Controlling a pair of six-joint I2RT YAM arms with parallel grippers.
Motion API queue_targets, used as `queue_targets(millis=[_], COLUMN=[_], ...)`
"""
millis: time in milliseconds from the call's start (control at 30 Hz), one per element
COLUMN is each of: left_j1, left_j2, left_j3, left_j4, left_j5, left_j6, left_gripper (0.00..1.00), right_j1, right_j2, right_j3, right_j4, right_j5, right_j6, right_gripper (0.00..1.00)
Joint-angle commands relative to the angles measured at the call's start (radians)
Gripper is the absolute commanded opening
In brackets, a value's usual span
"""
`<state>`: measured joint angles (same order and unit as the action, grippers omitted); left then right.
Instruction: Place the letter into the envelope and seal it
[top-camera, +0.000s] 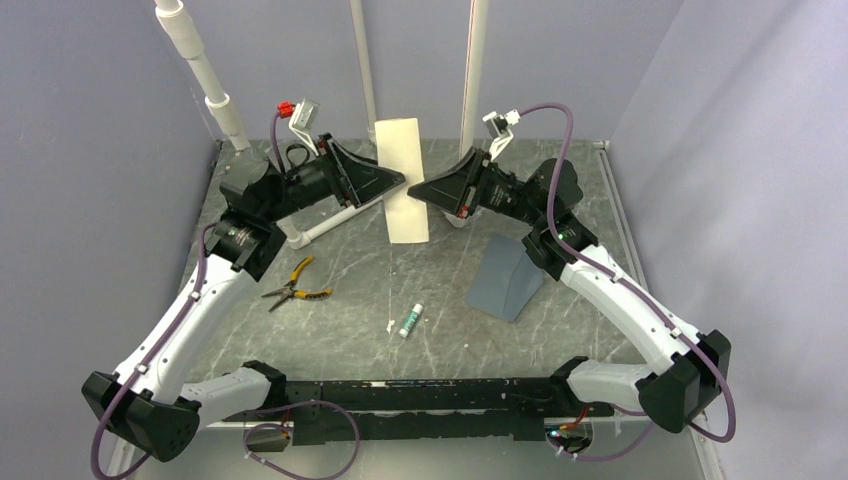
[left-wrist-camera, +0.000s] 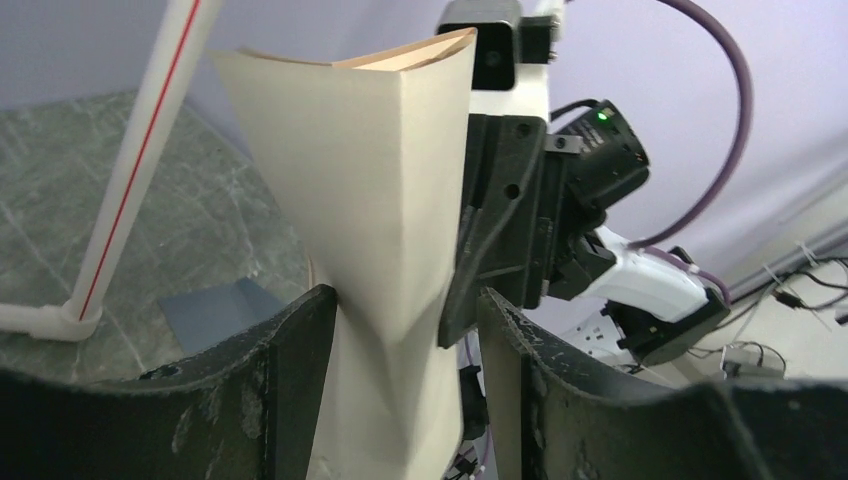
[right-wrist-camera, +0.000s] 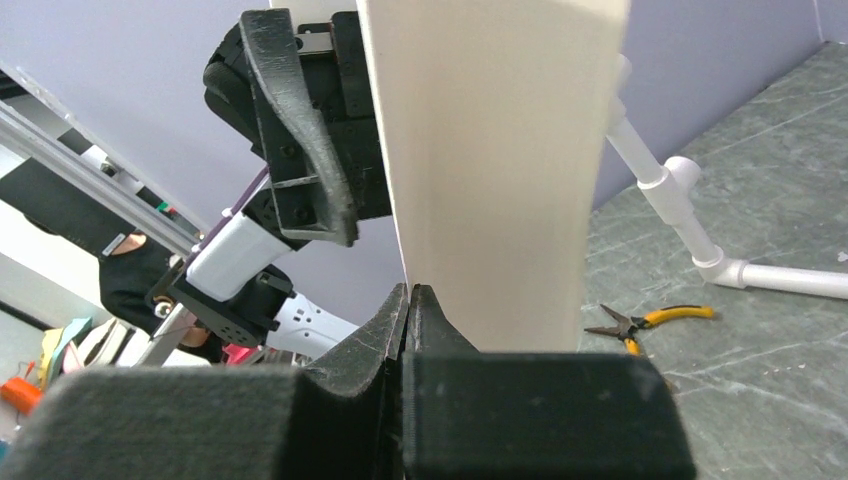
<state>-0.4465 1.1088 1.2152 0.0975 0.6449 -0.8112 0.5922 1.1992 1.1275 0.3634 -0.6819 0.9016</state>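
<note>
Envelope (top-camera: 400, 150) hung upright in mid-air at top ctr of the overhead view, well clear of the tabletop (top-camera: 350, 340), cream side outward. In the left wrist view it looked bent or folded lengthwise, w/ a tan inner face peeking out at its top edge. Whether a firm crease was set couldn't be told.

Right gripper (right-wrist-camera: 410, 300) had its jaws pinched fully together on the envelope's edge and carried it. Left gripper (left-wrist-camera: 400, 330) faced it from the opposite side, jaws parted w/ the paper standing btwn them. One finger was just at the envelope and the other apart from it, so there was no clamp on that side.

Letter (top-camera: 505, 275) sat on the tabletop right of ctr in the overhead view, beside the right arm's forearm and well apart from the envelope. One end seemed raised, but that was unclear.

Further out, a glue stick (top-camera: 411, 320) lay just below ctr. Pliers (top-camera: 295, 290) w/ yellow handles lay left of ctr, and a white pipe frame (top-camera: 320, 228) ran under the left gripper.

Progress, as a judgement: no part of the task proper was done. The letter was outside the envelope and nothing was sealed. The moment read as prep work, i.e. shaping or regripping the envelope in the air. Remaining steps: pick up the letter and bring it to the envelope, get its mouth open, slide the sheet in, close the flap and seal it, prob. w/ the glue stick.
</note>
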Motion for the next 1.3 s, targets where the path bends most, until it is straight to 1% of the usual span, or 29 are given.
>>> queue_targets(millis=[0,67,267,400,467,567,767,1000,1100,1267], left_j1=[-0.003,-0.003,-0.003,-0.003,-0.003,-0.003,-0.003,-0.003,-0.003,-0.003], left_j2=[-0.017,-0.012,0.000,0.009,0.010,-0.002,-0.033,-0.038,-0.040,-0.035], left_j3=[0.017,0.010,0.011,0.013,0.011,0.011,0.012,0.014,0.012,0.013], left_j4=[0.131,0.154,0.152,0.153,0.149,0.125,0.061,0.034,0.036,0.037], left_j5=[0.098,0.111,0.116,0.116,0.112,0.087,0.032,0.012,0.011,0.019], left_j6=[-0.020,-0.026,-0.026,-0.033,-0.033,-0.013,0.025,0.036,0.035,0.037], left_gripper=[0.59,0.58,0.56,0.53,0.49,0.44,0.41,0.37,0.33,0.22], right_j1=[0.009,0.012,0.019,0.026,0.027,0.027,0.027,0.027,0.027,0.027], right_j2=[0.010,0.020,0.036,0.049,0.055,0.049,0.013,-0.007,-0.005,0.001], right_j3=[0.071,0.083,0.109,0.130,0.136,0.122,0.095,0.073,0.075,0.080], right_j4=[-0.002,-0.020,-0.050,-0.099,-0.118,-0.106,-0.101,-0.091,-0.097,-0.094], right_j5=[-0.010,-0.008,0.000,0.015,0.023,0.030,0.074,0.103,0.099,0.079], right_j6=[-0.038,-0.045,-0.063,-0.085,-0.091,-0.084,-0.086,-0.077,-0.075,-0.069], right_gripper=[0.00,0.00,0.00,0.00,0.00,0.00,0.00,0.00,0.00,0.00])
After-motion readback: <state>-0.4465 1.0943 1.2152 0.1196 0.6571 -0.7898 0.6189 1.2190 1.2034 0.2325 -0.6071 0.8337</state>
